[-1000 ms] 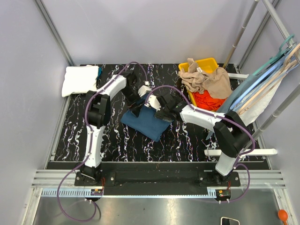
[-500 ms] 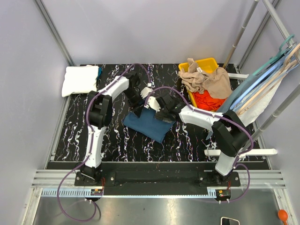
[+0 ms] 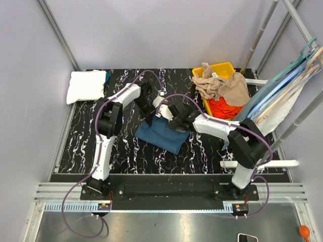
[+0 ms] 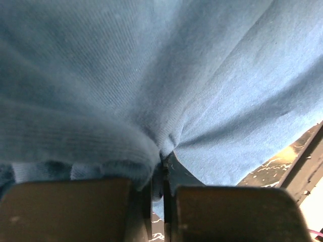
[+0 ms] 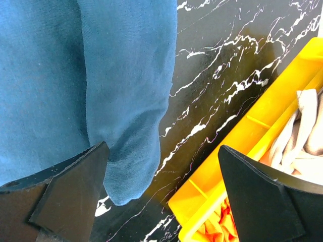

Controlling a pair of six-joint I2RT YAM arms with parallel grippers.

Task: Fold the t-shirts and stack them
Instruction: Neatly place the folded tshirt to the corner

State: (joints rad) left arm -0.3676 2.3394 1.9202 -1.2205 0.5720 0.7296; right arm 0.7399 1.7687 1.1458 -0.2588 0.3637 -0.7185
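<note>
The dark marbled bench (image 3: 86, 141) carries the work. The teal-blue t-shirt (image 3: 164, 135) lies at its centre, between the two arms. Over the last second its far edge has been drawn nearer and slightly rightward, so the bundle now looks shorter and more compact. I judge a fold to be in progress, not finished.

The white t-shirt (image 3: 86, 85) lies folded at the far left corner. The tan t-shirts (image 3: 222, 85) and the red-orange t-shirt (image 3: 222, 107) are heaped unfolded in the yellow bin (image 3: 222, 66).

The left hand (image 3: 150, 120) is clenched on a teal hem. The right hand (image 5: 161, 156) is released, fingers spread, with the cloth beside one finger.

No brand or writing is legible. A small white tag on the tan cloth is too small to read.
</note>
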